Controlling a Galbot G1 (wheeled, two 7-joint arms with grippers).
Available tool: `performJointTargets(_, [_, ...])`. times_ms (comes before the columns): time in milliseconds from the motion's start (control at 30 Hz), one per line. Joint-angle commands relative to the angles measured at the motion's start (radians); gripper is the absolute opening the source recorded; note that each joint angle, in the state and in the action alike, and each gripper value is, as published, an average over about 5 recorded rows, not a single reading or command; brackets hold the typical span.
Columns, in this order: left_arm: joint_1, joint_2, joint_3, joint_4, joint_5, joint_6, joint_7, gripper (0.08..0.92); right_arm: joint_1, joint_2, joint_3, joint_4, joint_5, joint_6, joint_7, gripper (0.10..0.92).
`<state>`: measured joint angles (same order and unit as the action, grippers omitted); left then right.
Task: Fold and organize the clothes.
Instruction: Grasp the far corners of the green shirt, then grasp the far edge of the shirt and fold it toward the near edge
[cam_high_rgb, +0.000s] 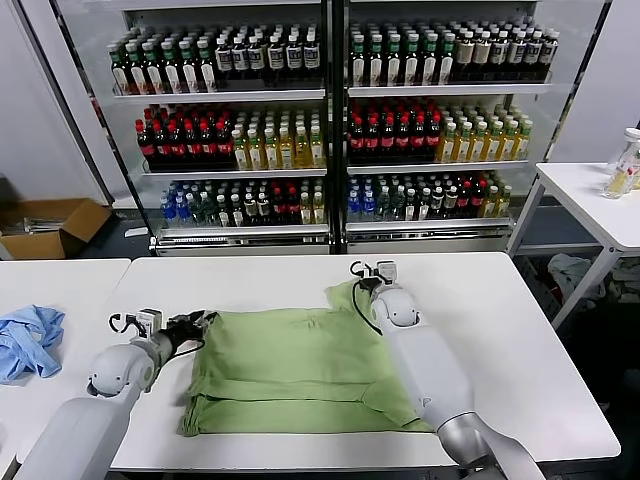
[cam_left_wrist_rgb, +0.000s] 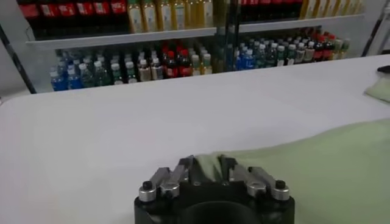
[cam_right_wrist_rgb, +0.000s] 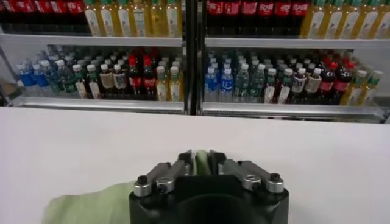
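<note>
The green shirt (cam_high_rgb: 300, 370) lay folded mid-table (cam_high_rgb: 520, 350), the left gripper (cam_high_rgb: 200, 322) closing on its nine o'clock edge, the right gripper (cam_high_rgb: 362, 283) closing on its one o'clock corner.

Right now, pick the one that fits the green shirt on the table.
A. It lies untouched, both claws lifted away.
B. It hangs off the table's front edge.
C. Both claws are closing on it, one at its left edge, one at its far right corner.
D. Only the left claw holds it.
C. The left claw is closing on the green shirt at its left edge, and the right claw is closing on its far right corner; both wrist views show cloth between the fingers.
</note>
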<state>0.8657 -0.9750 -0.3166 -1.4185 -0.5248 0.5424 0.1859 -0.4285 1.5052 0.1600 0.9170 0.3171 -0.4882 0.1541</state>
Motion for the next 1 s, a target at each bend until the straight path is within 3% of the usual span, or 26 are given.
performJointTargets(33, [-0.001, 0.001, 0.006, 0.000, -0.002, -0.016, 0.030, 0.309, -0.004, -0.002, 0.000, -0.001, -0.001, 0.000, -0.006, 0.171])
performJointTargets(200, [0.015, 0.014, -0.006, -0.040, -0.059, -0.058, 0.012, 0.163, -0.027, -0.038, -0.005, 0.073, 0.045, 0.017, -0.010, 0.107])
performJointTargets(333, [0.071, 0.040, -0.036, -0.133, -0.132, -0.090, -0.021, 0.092, -0.087, -0.126, -0.029, 0.313, 0.188, -0.043, 0.034, 0.107])
performJointTargets(600, [0.251, 0.077, -0.114, -0.342, -0.174, -0.101, -0.072, 0.086, -0.287, -0.314, -0.002, 0.762, 0.356, -0.092, 0.096, 0.107])
performJointTargets(1000, [0.467, 0.086, -0.254, -0.391, -0.171, -0.133, -0.050, 0.086, -0.717, -0.455, 0.135, 1.184, 0.358, -0.091, 0.107, 0.107])
